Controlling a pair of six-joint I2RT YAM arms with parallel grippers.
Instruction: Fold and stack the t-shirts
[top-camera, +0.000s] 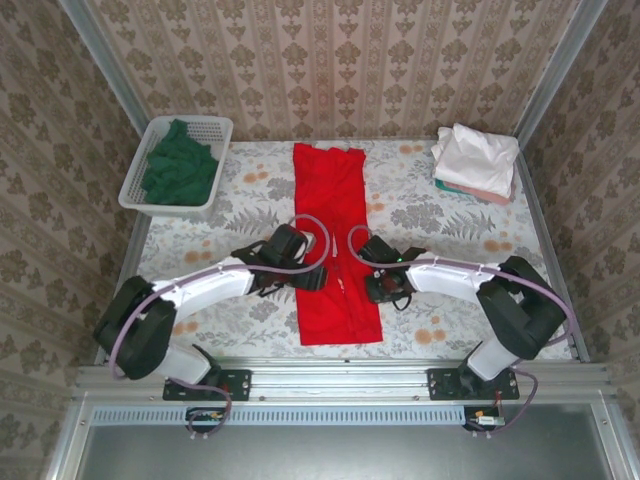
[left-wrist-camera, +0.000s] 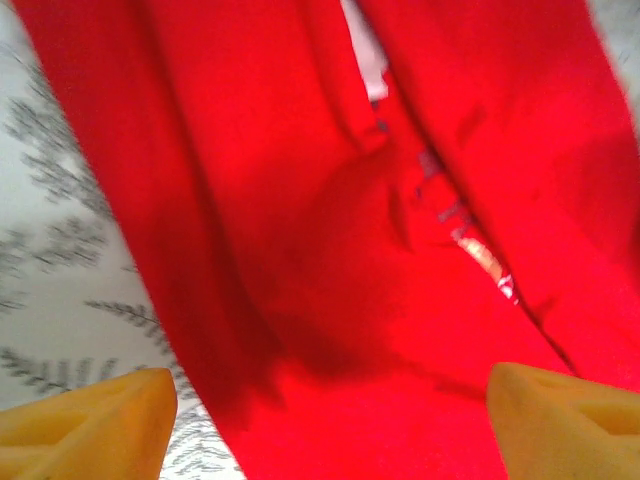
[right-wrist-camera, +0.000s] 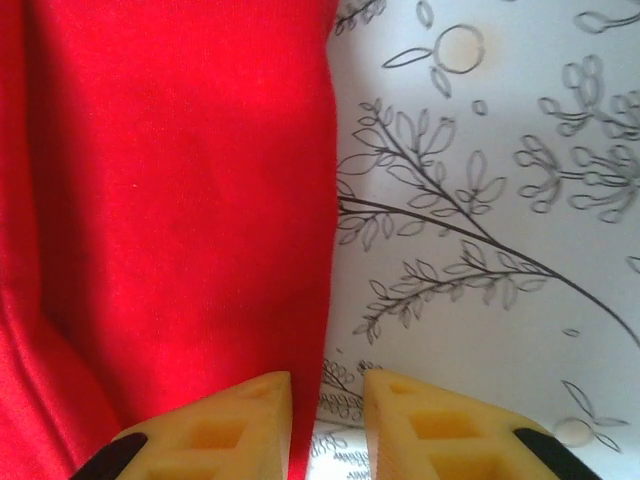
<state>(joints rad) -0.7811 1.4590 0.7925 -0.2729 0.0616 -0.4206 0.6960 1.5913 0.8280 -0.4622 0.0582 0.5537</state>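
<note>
Left hand (left-wrist-camera: 330, 375) low, spread wide, right hand (right-wrist-camera: 325, 380) low, narrowly parted, both reaching inward toward each other

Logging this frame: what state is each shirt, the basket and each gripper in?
red t-shirt: folded into a long strip, lying flat.
green t-shirt: crumpled, unfolded, in the basket.
folded stack: white shirt on top, far right corner.
left gripper: open, above the red shirt.
right gripper: nearly closed at the shirt's right edge; grip unclear.
</note>
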